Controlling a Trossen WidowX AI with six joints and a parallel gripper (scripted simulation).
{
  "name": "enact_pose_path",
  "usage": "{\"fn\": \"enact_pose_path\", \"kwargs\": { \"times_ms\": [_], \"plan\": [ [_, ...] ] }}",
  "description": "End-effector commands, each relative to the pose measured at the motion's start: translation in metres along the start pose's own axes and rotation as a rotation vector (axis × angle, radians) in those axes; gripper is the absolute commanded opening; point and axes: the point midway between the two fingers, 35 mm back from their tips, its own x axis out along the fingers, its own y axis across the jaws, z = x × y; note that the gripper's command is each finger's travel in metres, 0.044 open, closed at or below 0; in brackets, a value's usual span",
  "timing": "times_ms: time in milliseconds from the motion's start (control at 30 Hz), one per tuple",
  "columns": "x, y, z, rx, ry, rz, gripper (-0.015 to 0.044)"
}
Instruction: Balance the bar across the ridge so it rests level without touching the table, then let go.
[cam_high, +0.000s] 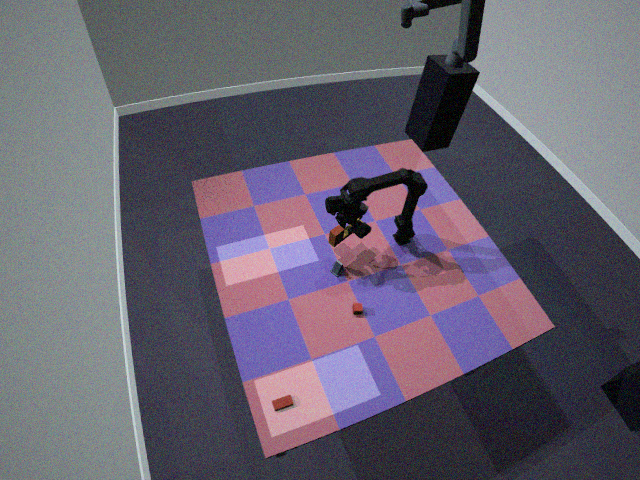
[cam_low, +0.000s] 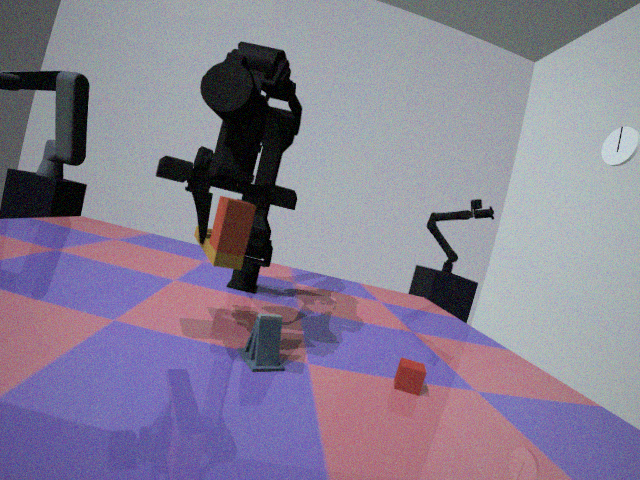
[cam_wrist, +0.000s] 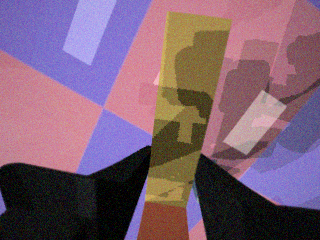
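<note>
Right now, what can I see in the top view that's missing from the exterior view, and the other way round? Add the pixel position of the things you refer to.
Only the top view: a flat red block (cam_high: 282, 403) on a pale patch near one corner of the chequered surface.

Only the exterior view: a round white wall clock (cam_low: 620, 145).

Both: the black gripper (cam_high: 352, 227) (cam_low: 223, 235) holding a yellow bar with an orange-red block at its end (cam_high: 336, 236) (cam_low: 232, 229), a grey-blue ridge-shaped stand (cam_high: 337, 269) (cam_low: 268, 341) and a small red cube (cam_high: 357, 308) (cam_low: 409, 376).
</note>
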Motion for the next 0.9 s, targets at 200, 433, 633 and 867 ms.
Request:
{"fn": "enact_pose_path", "kwargs": {
  "times_ms": [200,433,633,867],
  "plan": [
    [-0.002,-0.022,-0.027,-0.025,0.007,0.003,0.0],
    [-0.001,-0.041,-0.045,-0.045,0.008,0.002,0.0],
    [-0.001,-0.058,-0.06,-0.063,0.009,0.0,0.0],
    [0.003,-0.062,-0.063,-0.066,0.01,0.0,0.0]
  ]
}}
